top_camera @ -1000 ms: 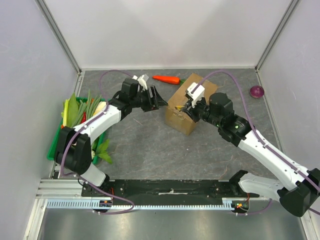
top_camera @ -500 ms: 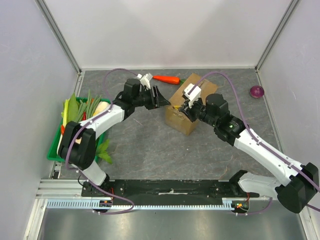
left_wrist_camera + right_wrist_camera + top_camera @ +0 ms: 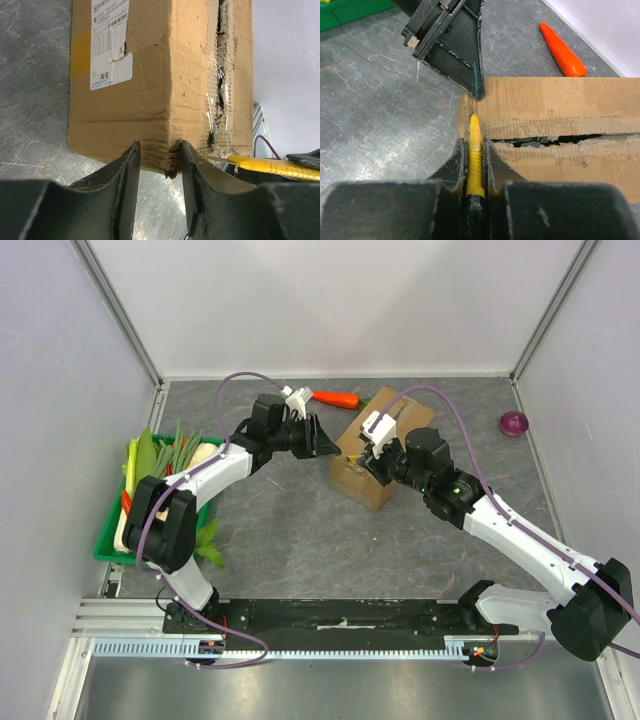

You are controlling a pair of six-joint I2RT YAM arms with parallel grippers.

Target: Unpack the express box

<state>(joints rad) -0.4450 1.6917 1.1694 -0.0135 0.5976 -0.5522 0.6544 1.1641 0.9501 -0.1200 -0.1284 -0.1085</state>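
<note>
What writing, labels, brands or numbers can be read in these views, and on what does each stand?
"淘宝", beside a small logo: near the lower edge of the white label on the side of the express box, left wrist view.
Fine print and the barcode higher on that label: too small and blurred to read.
The yellow tool in the right gripper: no writing visible.
Top external view: nothing legible.

Bright, even overhead light; faint soft shadows on the tabletop (image 3: 300,530); left claw (image 3: 159,150) blurs near the lens.
</note>
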